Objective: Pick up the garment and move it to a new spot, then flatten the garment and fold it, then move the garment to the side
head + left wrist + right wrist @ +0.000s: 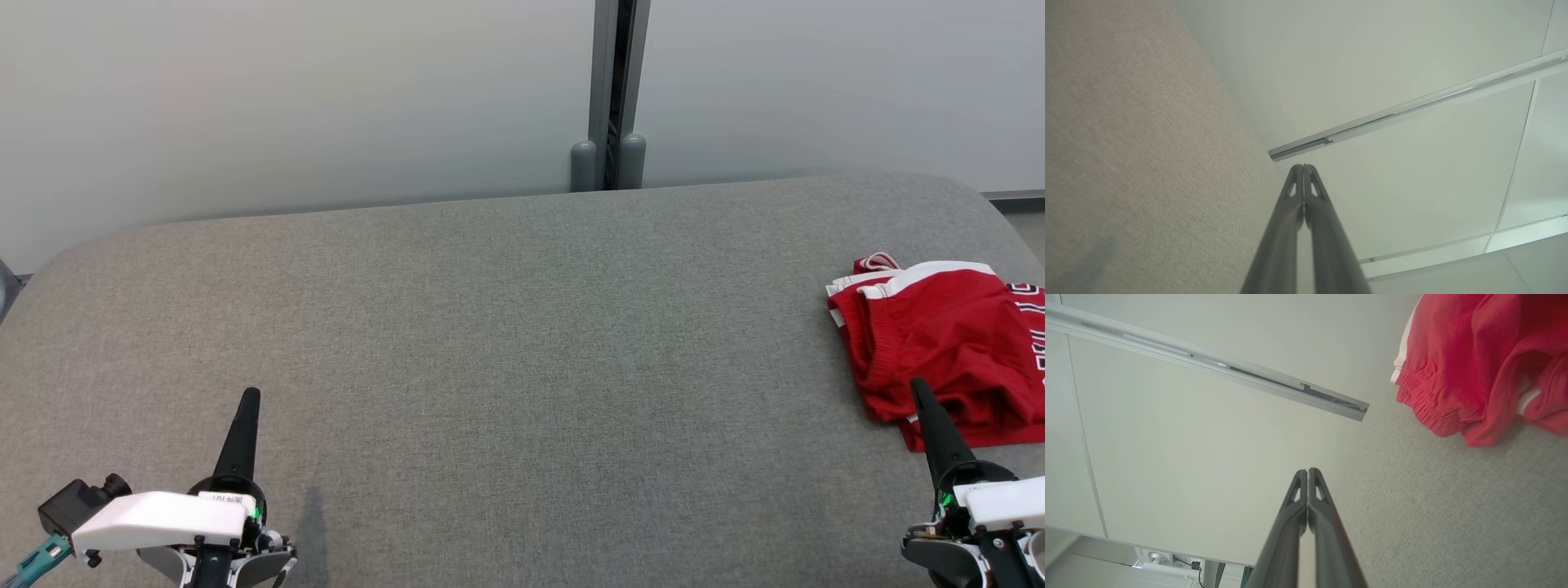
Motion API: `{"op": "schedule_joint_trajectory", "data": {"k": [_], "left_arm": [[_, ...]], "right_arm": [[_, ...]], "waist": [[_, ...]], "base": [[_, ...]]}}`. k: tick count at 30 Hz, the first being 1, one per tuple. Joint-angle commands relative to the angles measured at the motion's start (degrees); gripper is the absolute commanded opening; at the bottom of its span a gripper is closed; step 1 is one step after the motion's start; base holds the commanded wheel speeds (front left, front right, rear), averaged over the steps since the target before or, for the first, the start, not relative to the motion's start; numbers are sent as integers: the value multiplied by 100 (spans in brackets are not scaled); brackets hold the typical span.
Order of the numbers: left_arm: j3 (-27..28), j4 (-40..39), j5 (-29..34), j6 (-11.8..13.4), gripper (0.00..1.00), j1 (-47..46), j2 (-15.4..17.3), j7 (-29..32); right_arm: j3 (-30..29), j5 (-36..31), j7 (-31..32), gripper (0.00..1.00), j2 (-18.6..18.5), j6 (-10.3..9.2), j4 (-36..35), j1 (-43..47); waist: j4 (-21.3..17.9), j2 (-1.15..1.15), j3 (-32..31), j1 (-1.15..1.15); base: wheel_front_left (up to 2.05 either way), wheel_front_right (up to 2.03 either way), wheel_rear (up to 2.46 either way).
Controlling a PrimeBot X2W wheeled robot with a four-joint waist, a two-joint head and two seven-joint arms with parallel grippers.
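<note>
Right tool (918, 385) near rumpled red garment (935, 327)

Garment (939, 343) on cushion's (490, 327) right end

1. Light even & diffuse, fairly bright; no hard glare.
2. Head view sharp; faint soft shadow on the grey cushion (522, 327), just right of the left gripper (251, 394).
3. Wrist views wide-angle: wall seam (1515, 162) bows twd the edge; fingers (1282, 245) soft, out of focus near bottom.
4. Right wrist view: garment (1474, 363) slightly blurred, red oversaturated, soft shadow under its hem.
5. Left wrist view: dim shadow patch lower left.
</note>
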Motion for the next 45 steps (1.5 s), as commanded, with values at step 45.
{"op": "schedule_joint_trajectory", "data": {"k": [45], "left_arm": [[511,364,-1355,-584,0,-403,-349,231]], "right_arm": [[-199,1562,197,0,83,0,384,-325]], "waist": [[-7,0,65,0]], "base": [[0,0,0]]}}
